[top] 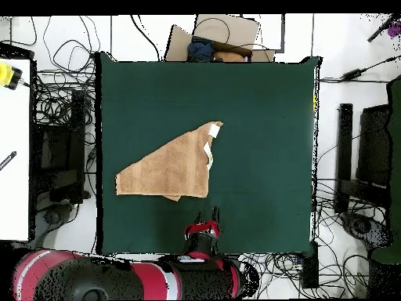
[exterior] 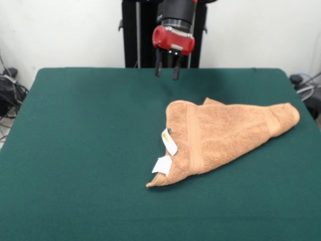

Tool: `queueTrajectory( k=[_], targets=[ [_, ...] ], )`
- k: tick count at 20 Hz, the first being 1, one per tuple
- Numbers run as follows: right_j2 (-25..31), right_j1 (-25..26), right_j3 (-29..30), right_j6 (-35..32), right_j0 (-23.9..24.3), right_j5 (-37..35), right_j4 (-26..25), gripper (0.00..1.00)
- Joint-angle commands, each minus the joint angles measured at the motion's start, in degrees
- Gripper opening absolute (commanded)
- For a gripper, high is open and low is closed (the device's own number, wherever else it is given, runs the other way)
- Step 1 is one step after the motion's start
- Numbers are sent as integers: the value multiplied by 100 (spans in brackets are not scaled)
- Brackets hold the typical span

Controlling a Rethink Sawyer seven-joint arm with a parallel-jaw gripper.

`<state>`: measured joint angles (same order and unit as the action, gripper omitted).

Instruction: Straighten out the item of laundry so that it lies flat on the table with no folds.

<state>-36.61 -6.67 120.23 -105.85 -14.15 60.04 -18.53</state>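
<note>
Towel lies on the green desk, folded over on itself into a rough triangle. From the front camera it sits right of centre: long point toward the right edge, tagged corner toward the near side. Two white tags hang at its left edge. A woven band runs across the upper layer, and a sliver of the lower layer peeks out along the far edge.

End effector hovers above the far part of the desk, well apart from the towel, holding nothing. Its two dark fingers point down with a gap between them; the overhead view agrees.

Step in hand, as I judge it: approach and pick a corner of the upper layer.

To do it well:
- Aim for a corner of the top layer only; taking both layers would drag the whole towel, not unfold it.
- The tagged corner looks the easiest to find, though which layer it belongs to is unclear.
- Pinch low, lift just enough, then carry it away across the fold line.
- The desk has ample free room on the left.
</note>
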Motion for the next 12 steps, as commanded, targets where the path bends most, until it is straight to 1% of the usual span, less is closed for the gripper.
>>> queueTrajectory(
  k=[1, 7, 12],
  targets=[
    [190, 199, -788, 54, -142, -590, 3, 100],
    [89, 389, -808, 179, -249, -384, 169, 100],
    [-25, 654, -779, 330, -410, -44, 514, 100]
  ],
)
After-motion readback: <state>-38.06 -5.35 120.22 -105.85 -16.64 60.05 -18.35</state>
